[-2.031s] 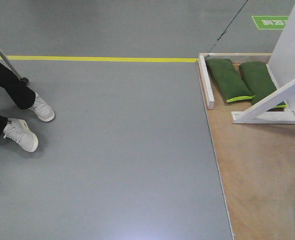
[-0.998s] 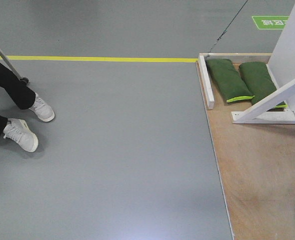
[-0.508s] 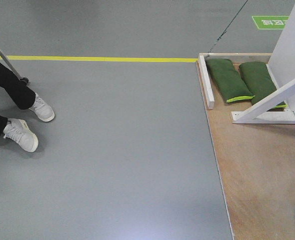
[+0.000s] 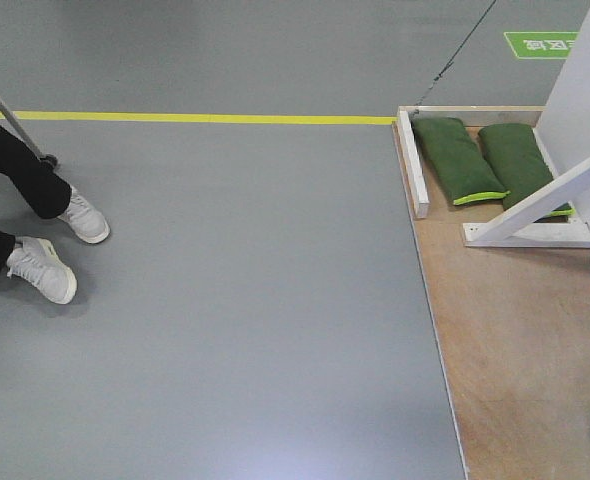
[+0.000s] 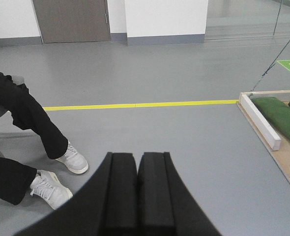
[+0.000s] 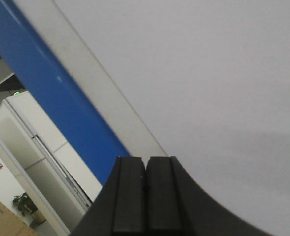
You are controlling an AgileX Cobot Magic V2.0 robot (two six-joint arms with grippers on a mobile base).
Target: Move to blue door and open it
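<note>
Two pincers, both pressed shut on nothing: the left pincer (image 5: 137, 194) looks out low over the grey floor (image 4: 235, 300), while the right pincer (image 6: 146, 196) points up at a white panel (image 6: 209, 73), with the blue door (image 6: 61, 103) running as a slanted band just beside it. In the front view only a sliver of that door shows at the right edge, behind the white brace (image 4: 545, 200) that stands on the wooden platform (image 4: 515, 350). Its handle is in none of the views, so the step in hand is, I judge, the approach. To do it well the base should swing right and square up to the door face until the handle comes into view, keeping clear of the platform's raised white rail (image 4: 412, 165) and the green sandbags (image 4: 460, 160). A seated person's white shoes (image 4: 43, 270) lie well apart to the left, so a turn away from them looks safe. The right pincer must part before reaching in.
</note>
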